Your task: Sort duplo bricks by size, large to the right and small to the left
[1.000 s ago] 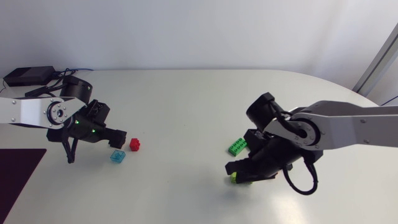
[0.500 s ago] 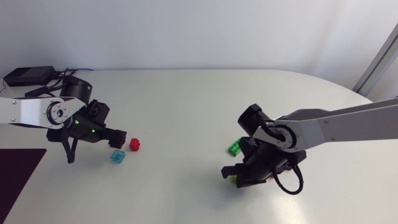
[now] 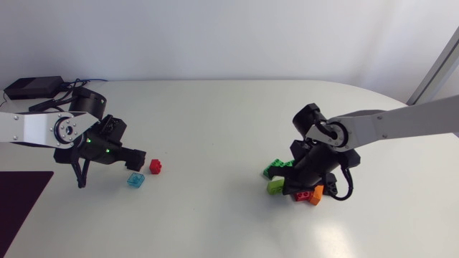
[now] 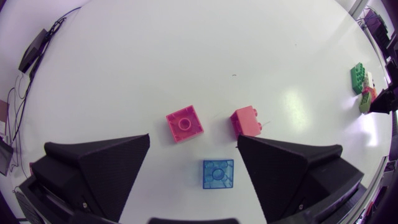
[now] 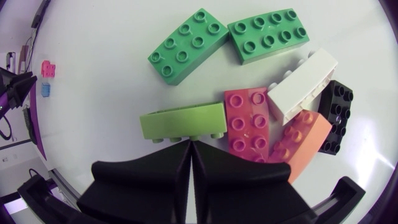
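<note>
- Seven large plastic duplo bricks lie bunched in the right half of the white table (image 3: 215,115), well in from its right edge.
- The group is made up of a dark green eight-stud brick (image 5: 186,45), a second dark green eight-stud brick (image 5: 268,35), a lime green long brick (image 5: 183,121), a red eight-stud brick (image 5: 247,121), a white long brick (image 5: 303,86), an orange brick (image 5: 300,142) and a black eight-stud brick (image 5: 334,118).
- The two dark green bricks lie studs up, roughly end to end, with their long axes crosswise to the right gripper (image 5: 191,149).
- The lime brick also lies crosswise, on its side with its studs turned toward the claw and just ahead of the fingertips.
- The red brick's long axis points away from the claw. It touches the lime brick's end and the orange brick.
- The white brick lies tilted and diagonal, between the red and black bricks.
- The right gripper's fingers are pressed together and hold nothing.
- Three small bricks lie in the table's left half: a pink square brick (image 4: 185,123), a small red brick (image 4: 247,120) and a translucent blue square brick (image 4: 218,173).
- The left gripper (image 4: 193,140) is spread wide. The blue brick lies between its fingers, untouched, and the pink and red bricks are just ahead of the tips.
</note>
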